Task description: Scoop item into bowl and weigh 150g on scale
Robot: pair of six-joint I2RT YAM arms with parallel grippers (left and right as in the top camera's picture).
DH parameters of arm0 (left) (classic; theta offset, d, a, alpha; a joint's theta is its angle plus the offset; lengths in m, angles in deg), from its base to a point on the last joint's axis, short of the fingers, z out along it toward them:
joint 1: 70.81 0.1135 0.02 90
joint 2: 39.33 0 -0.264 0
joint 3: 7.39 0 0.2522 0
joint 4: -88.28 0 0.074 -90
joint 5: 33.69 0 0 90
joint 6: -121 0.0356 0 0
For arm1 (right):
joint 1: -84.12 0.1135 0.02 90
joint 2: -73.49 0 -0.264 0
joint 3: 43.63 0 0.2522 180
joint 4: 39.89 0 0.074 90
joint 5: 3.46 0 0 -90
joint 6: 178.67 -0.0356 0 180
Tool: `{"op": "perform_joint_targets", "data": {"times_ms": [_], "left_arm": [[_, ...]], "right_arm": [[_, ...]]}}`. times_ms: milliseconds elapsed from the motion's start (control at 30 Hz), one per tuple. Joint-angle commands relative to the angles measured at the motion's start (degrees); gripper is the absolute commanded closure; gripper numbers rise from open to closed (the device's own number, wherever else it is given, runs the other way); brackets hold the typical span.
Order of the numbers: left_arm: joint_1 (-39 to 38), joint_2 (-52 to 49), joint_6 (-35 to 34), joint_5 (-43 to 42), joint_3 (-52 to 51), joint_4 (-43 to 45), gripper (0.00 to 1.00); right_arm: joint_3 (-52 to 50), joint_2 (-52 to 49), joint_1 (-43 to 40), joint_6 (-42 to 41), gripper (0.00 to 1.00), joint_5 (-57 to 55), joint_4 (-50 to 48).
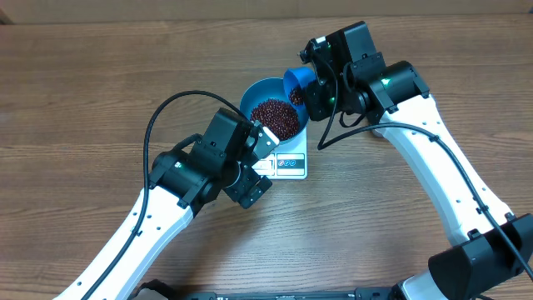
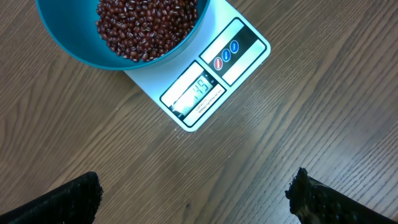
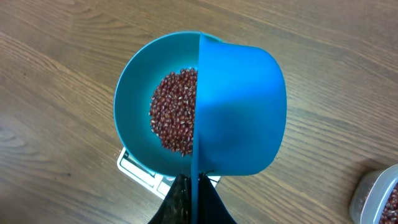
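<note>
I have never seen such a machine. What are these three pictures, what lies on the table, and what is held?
These are two robot arms at a wooden table. One picture looks down from above; the other two come from a camera on each wrist. On the table stands a white scale, and on it a teal bowl with dried red-brown beans. The right hand is shut on a bright blue scoop, tilted over the bowl. The left hand is open and holds nothing. A clear tub with more beans shows at one edge.
</note>
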Motion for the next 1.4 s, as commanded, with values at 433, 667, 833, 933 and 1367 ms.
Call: {"op": "perform_joint_targets", "data": {"times_ms": [433, 667, 833, 933, 1367], "left_arm": [[0.3, 0.2, 0.9, -0.9, -0.4, 0.2, 0.0], [0.3, 0.2, 0.9, -0.9, -0.4, 0.2, 0.01], [0.3, 0.2, 0.9, -0.9, -0.4, 0.2, 0.01], [0.3, 0.2, 0.9, -0.9, -0.4, 0.2, 0.0], [0.3, 0.2, 0.9, -0.9, -0.4, 0.2, 0.0]], "right_arm": [[1.9, -0.1, 0.4, 0.7, 0.96, -0.8, 0.9], [1.9, -0.1, 0.4, 0.6, 0.96, -1.3, 1.3], [1.9, -0.1, 0.4, 0.5, 0.96, 0.0, 1.2], [1.9, -0.1, 0.4, 3.3, 0.96, 2.3, 1.6], [1.9, -0.1, 0.4, 1.6, 0.96, 0.5, 0.9]]}}
